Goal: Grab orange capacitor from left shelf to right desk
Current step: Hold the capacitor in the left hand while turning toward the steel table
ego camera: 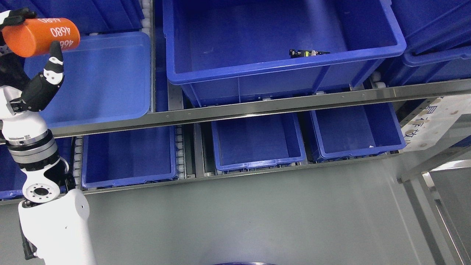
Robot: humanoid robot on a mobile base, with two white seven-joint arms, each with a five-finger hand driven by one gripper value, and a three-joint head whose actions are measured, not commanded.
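An orange cylindrical capacitor (40, 36) with white digits printed on it is held at the top left of the head view, lying sideways in the air. My left hand (35, 31) is shut on it, thumb (55, 60) under it and other fingers over its top left end. The white left arm (36, 154) rises from the lower left edge. The capacitor hangs above the left end of a pale blue bin (106, 77) on the upper shelf. My right arm does not show.
A large dark blue bin (279, 40) on the upper shelf holds a small black part (308, 53). A steel shelf rail (257, 106) runs across. Four lower blue bins (257, 141) sit below it. Grey floor (257, 221) lies in front; a metal frame (434, 176) stands at right.
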